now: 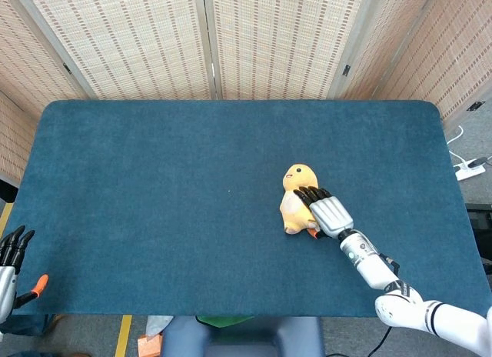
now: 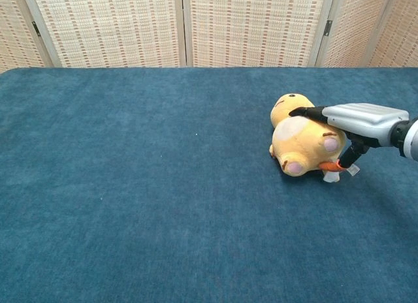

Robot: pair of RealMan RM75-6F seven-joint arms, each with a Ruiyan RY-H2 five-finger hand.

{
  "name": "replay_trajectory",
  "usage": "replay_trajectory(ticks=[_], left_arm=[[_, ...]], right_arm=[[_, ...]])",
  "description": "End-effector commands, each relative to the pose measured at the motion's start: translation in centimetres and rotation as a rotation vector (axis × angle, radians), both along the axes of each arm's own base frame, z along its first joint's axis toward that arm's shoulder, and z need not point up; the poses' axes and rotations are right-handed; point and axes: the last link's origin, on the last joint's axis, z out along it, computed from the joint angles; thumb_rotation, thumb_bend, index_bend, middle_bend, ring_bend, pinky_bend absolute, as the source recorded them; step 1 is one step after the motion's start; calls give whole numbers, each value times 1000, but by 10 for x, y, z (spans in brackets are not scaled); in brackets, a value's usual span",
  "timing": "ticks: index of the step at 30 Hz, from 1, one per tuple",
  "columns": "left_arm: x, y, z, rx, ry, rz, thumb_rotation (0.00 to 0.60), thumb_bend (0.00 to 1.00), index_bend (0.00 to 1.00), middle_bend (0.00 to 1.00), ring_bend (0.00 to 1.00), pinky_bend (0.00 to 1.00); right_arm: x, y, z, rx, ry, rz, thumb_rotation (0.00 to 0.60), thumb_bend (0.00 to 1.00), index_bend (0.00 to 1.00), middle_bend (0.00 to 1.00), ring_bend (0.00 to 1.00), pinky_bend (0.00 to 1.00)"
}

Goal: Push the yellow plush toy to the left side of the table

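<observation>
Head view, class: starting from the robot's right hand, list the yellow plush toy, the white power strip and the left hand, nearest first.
1. Yellow plush toy: touching the right hand, table centre-right.
2. White power strip: floor, off the table's right edge.
3. Left hand: bottom-left corner, off the table.

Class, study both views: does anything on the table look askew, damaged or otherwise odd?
Nothing looks damaged or spilled. The toy lies on its back rather than sitting up, on the table's right half, with the right hand closing around its right side. The left hand sits off the near left corner.

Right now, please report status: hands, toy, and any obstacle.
Right hand closing around yellow plush toy, fingers curled over it. Left hand idle at table edge. No obstacle visible leftward.
</observation>
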Motion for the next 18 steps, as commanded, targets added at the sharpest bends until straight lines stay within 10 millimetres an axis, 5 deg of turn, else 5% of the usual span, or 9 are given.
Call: replay_trajectory(ticks=[1,4,10,18], left_arm=[[0,0,1,1,-1,1,600,330,0,0,0,141],[0,0,0,-1,-3,2,600,331,0,0,0,141],[-1,2,2,2,-13,4,600,331,0,0,0,141],[-5,0,13,36,-41,13,600,331,0,0,0,141]], right_arm=[[6,8,-3,-73,-7,75,600,602,718,839,717,904],[20,17,-2,-117,-79,151,600,682,820,916,799,979],[71,29,-8,-109,-226,311,600,706,845,932,821,1000],[145,38,-68,-8,-229,482,600,704,845,921,814,1000]])
